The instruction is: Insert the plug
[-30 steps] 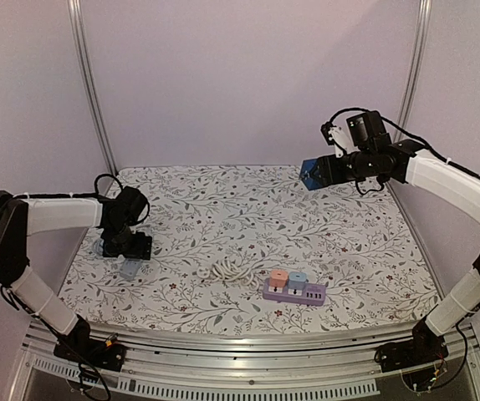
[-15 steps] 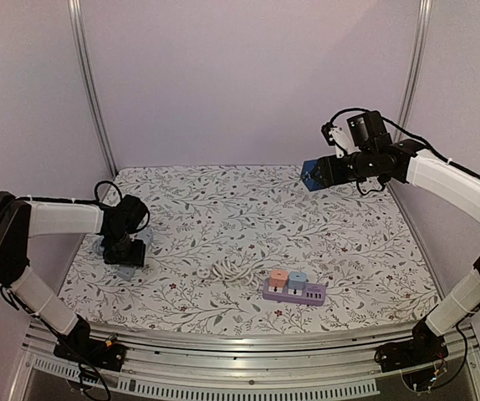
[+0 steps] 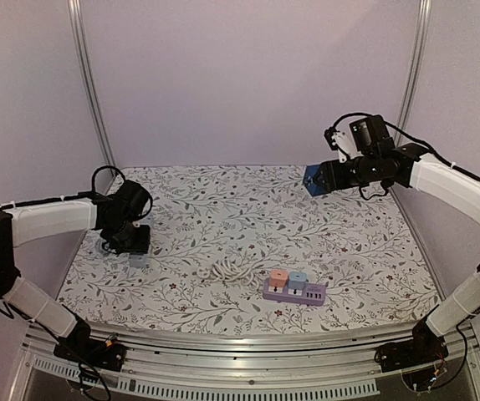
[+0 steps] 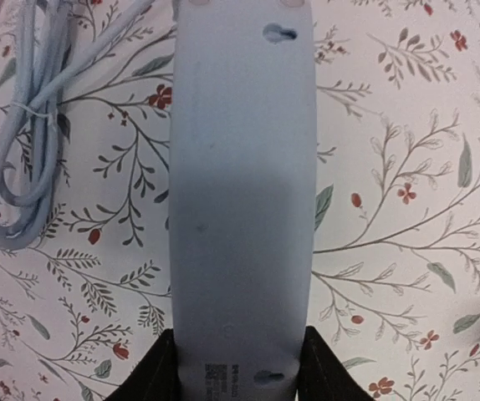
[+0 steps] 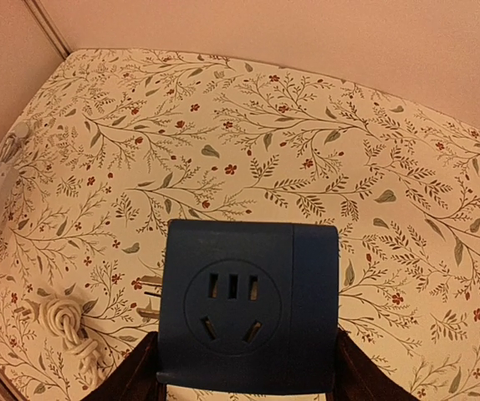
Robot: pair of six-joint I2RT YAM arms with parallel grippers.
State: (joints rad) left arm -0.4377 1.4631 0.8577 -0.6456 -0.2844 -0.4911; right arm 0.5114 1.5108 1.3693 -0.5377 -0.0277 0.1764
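My right gripper (image 3: 319, 178) hangs high over the far right of the table, shut on a dark blue cube plug (image 3: 312, 180). The right wrist view shows the plug (image 5: 244, 305) socket face up between the fingers (image 5: 131, 376), its metal prongs poking out to the left. At the left edge my left gripper (image 3: 135, 248) is shut on a pale blue power strip (image 3: 138, 260). In the left wrist view the strip (image 4: 242, 209) shows its flat underside with keyhole slots, a black finger (image 4: 158, 372) pressed on each side. Its pale cable (image 4: 31, 125) lies bundled to the left.
A purple power strip (image 3: 294, 291) lies near the front centre, with a pink block (image 3: 278, 277) and a light blue block (image 3: 298, 278) plugged into it. A coiled white cord (image 3: 227, 271) lies just left of it on the floral cloth (image 3: 248, 217). Frame posts stand at both back corners.
My left gripper has closed onto the pale blue power strip and shifted slightly toward the back. The right arm with the blue plug has barely moved.
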